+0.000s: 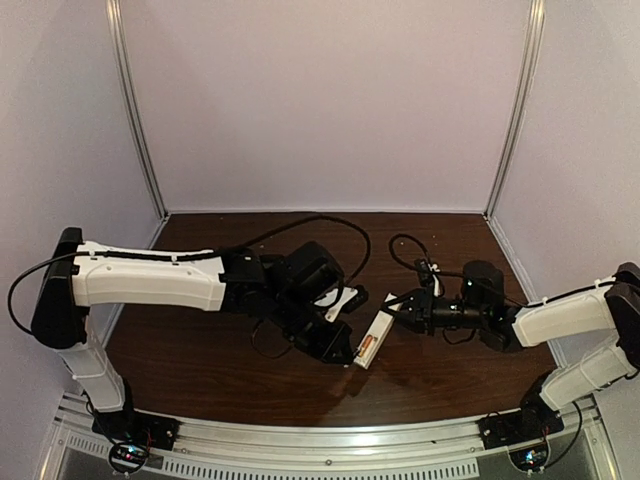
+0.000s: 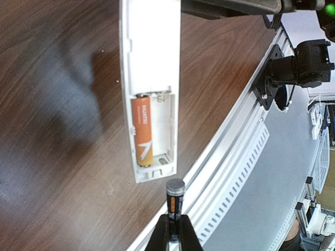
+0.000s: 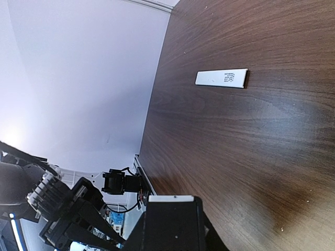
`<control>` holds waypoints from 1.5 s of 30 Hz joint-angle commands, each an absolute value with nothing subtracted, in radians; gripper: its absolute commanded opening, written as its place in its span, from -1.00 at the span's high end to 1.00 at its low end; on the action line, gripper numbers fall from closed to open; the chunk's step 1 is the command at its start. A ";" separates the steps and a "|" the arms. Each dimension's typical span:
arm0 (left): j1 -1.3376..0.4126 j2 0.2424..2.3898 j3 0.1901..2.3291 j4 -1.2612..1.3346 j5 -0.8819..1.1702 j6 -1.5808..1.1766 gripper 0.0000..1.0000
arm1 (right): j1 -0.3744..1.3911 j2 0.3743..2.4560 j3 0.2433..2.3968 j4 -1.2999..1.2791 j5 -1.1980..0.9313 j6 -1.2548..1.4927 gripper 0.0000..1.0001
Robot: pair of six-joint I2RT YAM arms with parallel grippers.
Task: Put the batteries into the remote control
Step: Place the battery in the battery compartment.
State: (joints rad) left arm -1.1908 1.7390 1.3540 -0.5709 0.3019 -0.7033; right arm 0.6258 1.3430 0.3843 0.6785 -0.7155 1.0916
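The remote control (image 2: 150, 63) is a white bar with its battery bay uncovered, held well above the table. An orange battery (image 2: 142, 130) lies in the bay's left slot; the right slot is bare. My left gripper (image 2: 175, 222) is shut on a black battery (image 2: 175, 197) that stands end-on, just short of the bay's near end. From above, the remote control (image 1: 371, 340) slants between both arms, with my left gripper (image 1: 345, 352) at its near end. My right gripper (image 1: 398, 308) is shut on its far end. In the right wrist view only the remote control's white edge (image 3: 171, 198) shows between the jaws.
A thin white cover plate (image 3: 221, 78) lies flat on the dark wood table (image 3: 251, 136), apart from both grippers. The aluminium rail (image 2: 235, 157) runs along the table's near edge, close under the left gripper. Black cables (image 1: 330, 225) loop behind the arms.
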 commanded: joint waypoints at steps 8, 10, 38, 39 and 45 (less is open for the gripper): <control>-1.199 1.799 1.400 -0.555 0.335 -0.723 1.00 | 0.683 1.385 0.350 0.836 -0.661 1.167 1.00; -1.199 1.805 1.401 -0.555 0.333 -0.723 1.00 | 0.690 1.389 0.348 0.851 -0.660 1.173 1.00; -1.183 1.903 1.489 -0.666 0.298 -0.753 0.96 | 0.725 1.405 0.335 0.924 -0.641 1.212 1.00; -1.180 1.909 1.495 -0.674 0.299 -0.754 0.95 | 0.725 1.407 0.333 0.926 -0.640 1.213 1.00; -1.180 1.931 1.522 -0.687 0.309 -0.760 0.82 | 0.727 1.417 0.336 0.936 -0.637 1.220 1.00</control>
State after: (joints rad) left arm -1.1900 1.8946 1.4937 -0.6624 0.3115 -0.7479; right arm 0.7177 1.4105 0.3336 0.8417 -0.6411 1.1835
